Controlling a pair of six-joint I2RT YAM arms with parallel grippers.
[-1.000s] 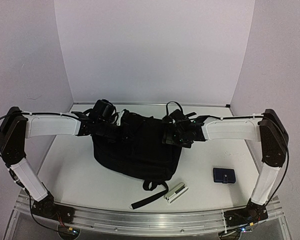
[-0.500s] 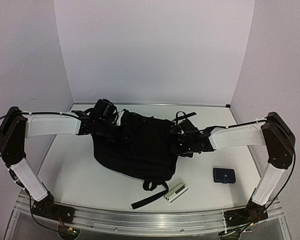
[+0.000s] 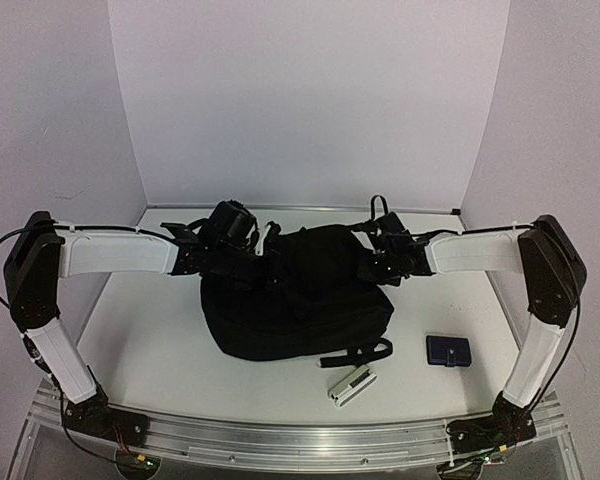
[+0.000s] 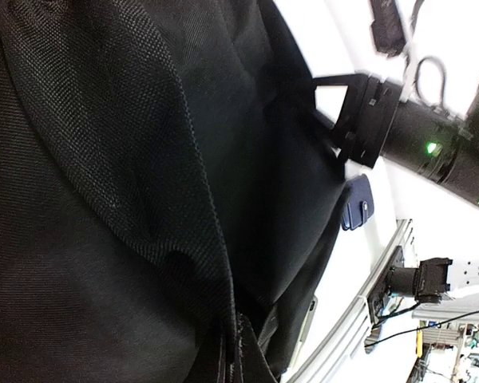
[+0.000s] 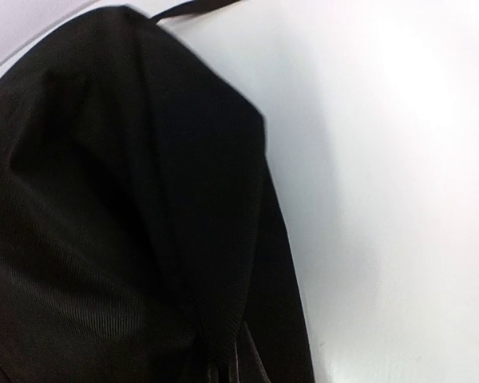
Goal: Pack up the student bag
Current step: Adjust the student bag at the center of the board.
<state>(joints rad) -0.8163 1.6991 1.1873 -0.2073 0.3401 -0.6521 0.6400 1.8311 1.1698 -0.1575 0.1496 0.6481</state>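
White table (image 3: pixel 140 340) | student bag (image 3: pixel 295 295) centre | blue pouch (image 3: pixel 448 351), silver case (image 3: pixel 352 385) near front

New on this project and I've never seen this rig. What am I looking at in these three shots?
These are two robot arms, the left arm and the right arm, bolted at the near edge of a white table. The wide picture looks down from above and behind them. The other two pictures come from a camera on each wrist, which is why they show mostly close-up cloth. On the table lie a large soft black fabric backpack, a small dark-blue pouch and a small silver-white rectangular object. The left end effector and the right end effector are both shut, pinching the backpack's fabric, one on each side. Nothing else is held.
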